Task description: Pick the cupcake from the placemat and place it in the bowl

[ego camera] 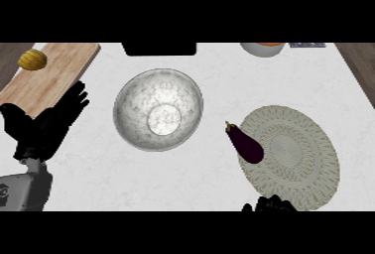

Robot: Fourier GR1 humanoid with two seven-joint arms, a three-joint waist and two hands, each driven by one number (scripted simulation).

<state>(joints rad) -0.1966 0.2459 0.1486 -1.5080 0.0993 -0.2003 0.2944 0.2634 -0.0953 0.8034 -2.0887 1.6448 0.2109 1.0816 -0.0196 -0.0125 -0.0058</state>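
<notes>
White marbled counter (219, 64) filling most of the head view, darker wood showing at both far corners

- Metal bowl (158, 109) sitting left of centre, nothing lying in it
- Round woven placemat (293, 156) lying to the right, well apart from the bowl
- No cupcake showing anywhere on the placemat; a dark purple eggplant (244, 143) is lying across the mat's left edge instead, stem end pointing up toward the far side, partly overhanging onto the counter. Not taking this as the thing to be moved, though nothing else is showing on the mat
- Wooden cutting board (47, 74) running along the far left with a small yellow-brown round item (32, 59) on it
- At the far edge: a dark block (159, 48), a white bowl holding something orange (262, 48), a small bluish packet (306, 45)

Hands
- Left hand (45, 126) showing at the left, over the near end of the cutting board, fingers straight and spread, holding nothing, resting
- Right hand (270, 205) only just peeking in at the lower edge below the placemat; dark fingertips alone are showing, and whether they are spread or curled I cannot tell

Judgement on step: cupcake out of view by the right hand at the lower edge, being grasped or about to be, bowl waiting.

Next move, as I read it: right hand needing to bring the cupcake up and left to the bowl, leaving the eggplant where it lies
</notes>
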